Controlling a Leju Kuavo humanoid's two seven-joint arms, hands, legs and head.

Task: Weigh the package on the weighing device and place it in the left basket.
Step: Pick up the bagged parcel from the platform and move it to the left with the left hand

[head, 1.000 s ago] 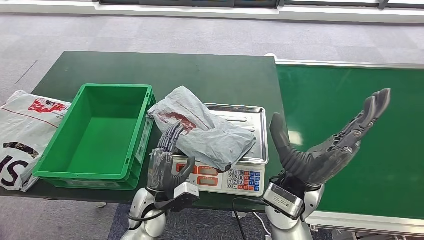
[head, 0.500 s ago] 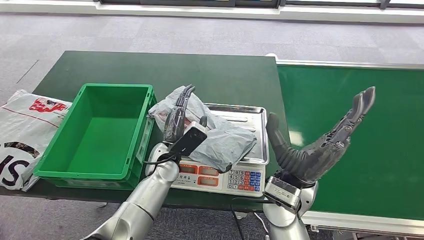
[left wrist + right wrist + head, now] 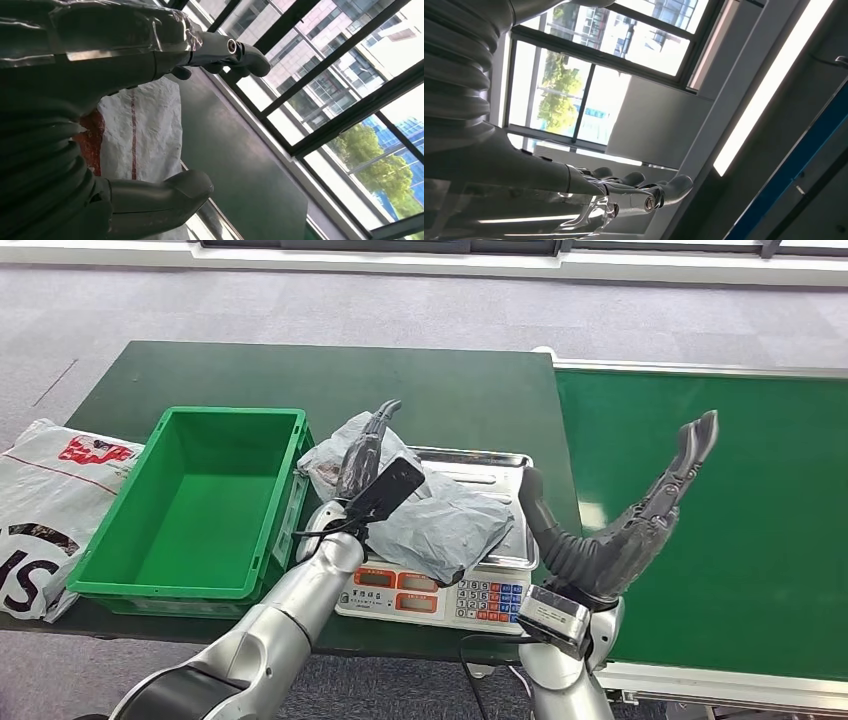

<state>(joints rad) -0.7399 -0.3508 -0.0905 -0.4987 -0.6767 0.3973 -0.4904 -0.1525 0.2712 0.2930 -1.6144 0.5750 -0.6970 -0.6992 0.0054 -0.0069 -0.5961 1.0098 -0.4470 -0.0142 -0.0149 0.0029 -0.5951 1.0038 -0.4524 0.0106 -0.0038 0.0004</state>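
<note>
A crumpled grey package [image 3: 440,525] with a red print lies on the steel tray [image 3: 495,468] of the weighing scale [image 3: 440,595]. My left hand [image 3: 365,455] hovers over the package's left end, fingers stretched forward and apart from the thumb, holding nothing. In the left wrist view the package [image 3: 145,135] shows between the fingers [image 3: 225,50] and the thumb [image 3: 165,192]. My right hand [image 3: 625,525] is raised beside the scale's right edge, spread wide and empty; in the right wrist view its fingers [image 3: 639,187] point up toward the ceiling. The green basket [image 3: 290,515] stands empty left of the scale.
A white printed bag [image 3: 50,500] lies at the table's left edge beside the basket. A green conveyor belt [image 3: 730,470] runs along the right, under my right hand. The dark green table [image 3: 300,375] stretches behind the basket and scale.
My left hand has risen from in front of the scale and reached forward over the package's left end. My right hand has drifted a little left, still spread.
</note>
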